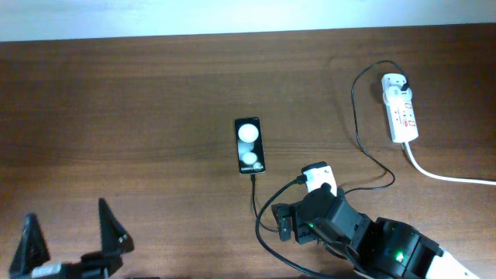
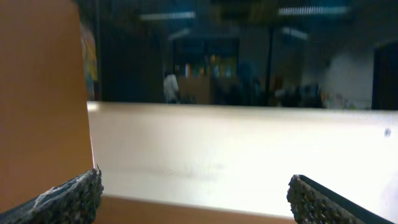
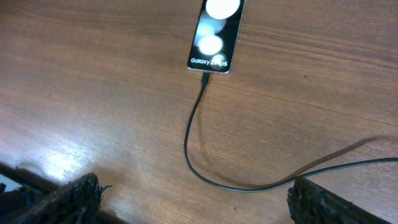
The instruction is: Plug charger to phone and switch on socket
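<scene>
Nearest the base, the left pincer [image 1: 66,213] stands released and empty at the front-left of the brown wooden worktop [image 1: 139,116], apparently kept out of the working area. The right pincer [image 3: 193,193] is also released, grasping nothing, poised over the slack of the thin black charger cable [image 3: 186,140]. The cable tip meets the lower edge of the small black rectangular phone [image 3: 214,31] at mid-worktop — judged seated. Farthest, at rear right, the narrow white power strip [image 1: 401,112] lies well apart — switch position unreadable, judged the outstanding step.
</scene>
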